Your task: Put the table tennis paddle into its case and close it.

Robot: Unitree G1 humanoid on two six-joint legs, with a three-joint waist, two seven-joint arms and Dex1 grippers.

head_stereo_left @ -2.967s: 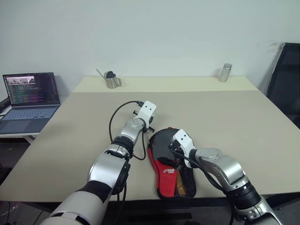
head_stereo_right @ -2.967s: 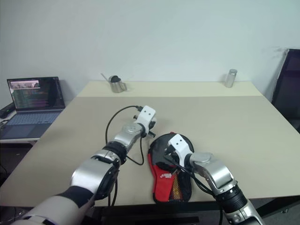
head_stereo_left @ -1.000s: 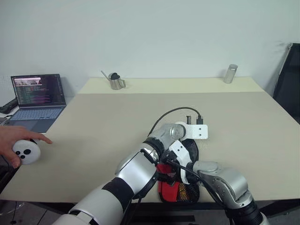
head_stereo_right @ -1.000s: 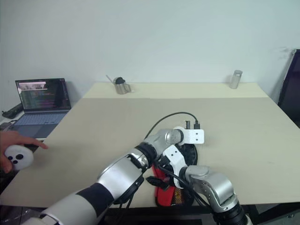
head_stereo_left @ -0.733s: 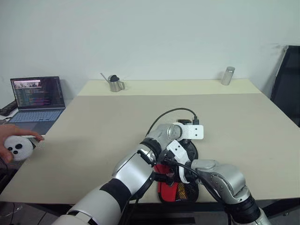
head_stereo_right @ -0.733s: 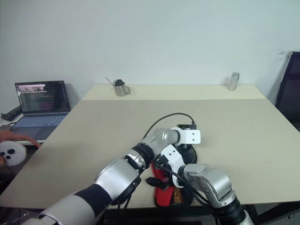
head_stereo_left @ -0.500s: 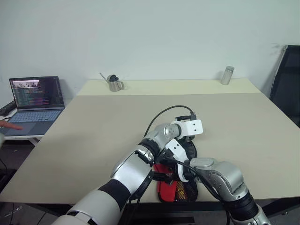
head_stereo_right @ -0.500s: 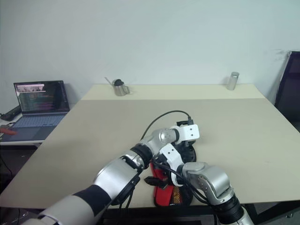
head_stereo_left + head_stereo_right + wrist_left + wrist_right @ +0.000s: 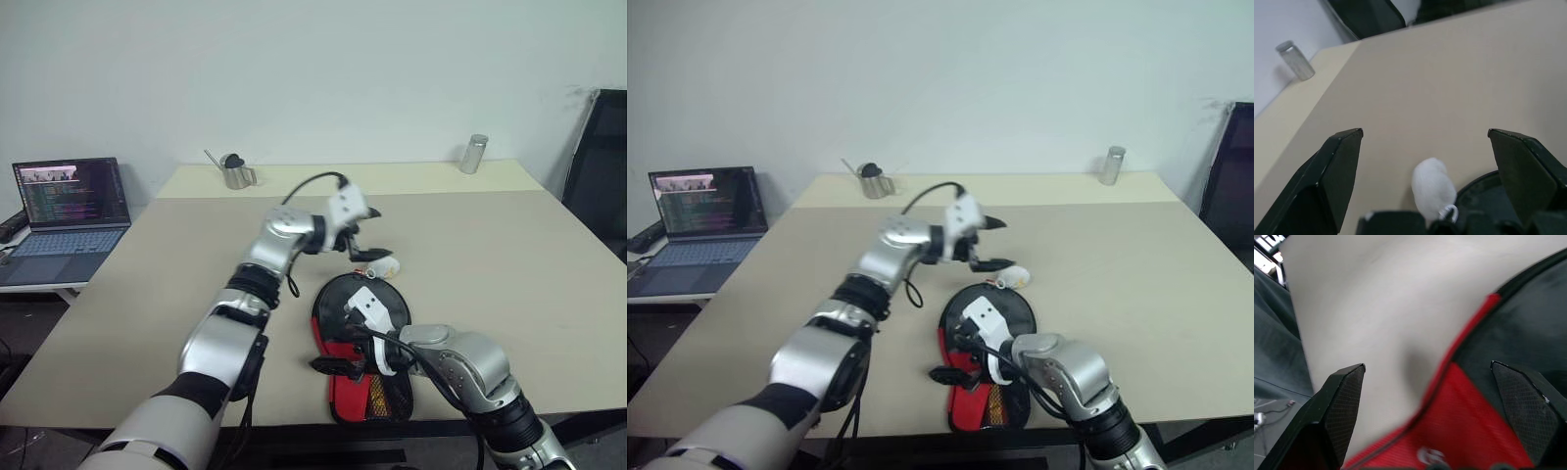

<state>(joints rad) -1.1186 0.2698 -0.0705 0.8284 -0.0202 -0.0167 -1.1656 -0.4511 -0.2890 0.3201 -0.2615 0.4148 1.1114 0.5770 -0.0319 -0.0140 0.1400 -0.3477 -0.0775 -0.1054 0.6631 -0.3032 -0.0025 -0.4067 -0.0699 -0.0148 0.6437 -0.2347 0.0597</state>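
The case [image 9: 361, 345] lies flat near the table's front edge, its round black part away from me and its red part toward me. Its white plush charm [image 9: 384, 264] rests on the table just beyond the black end. The paddle is hidden. My left gripper [image 9: 372, 233] hangs open and empty in the air above and behind the charm [image 9: 1432, 188]. My right gripper [image 9: 336, 352] is low at the case's left edge, open, with the red fabric [image 9: 1464, 421] and bare table between its fingers.
An open laptop [image 9: 64, 201] sits on a side table to the left. A metal pitcher [image 9: 233, 169] and a metal cylinder [image 9: 474, 154] stand at the table's [image 9: 176, 284] far edge. A black chair [image 9: 600, 166] is at the right.
My left gripper has opened and lifted up and to the left off the case's black end, leaving the charm on the table. The right gripper stays put. A person's hand at the left has gone.
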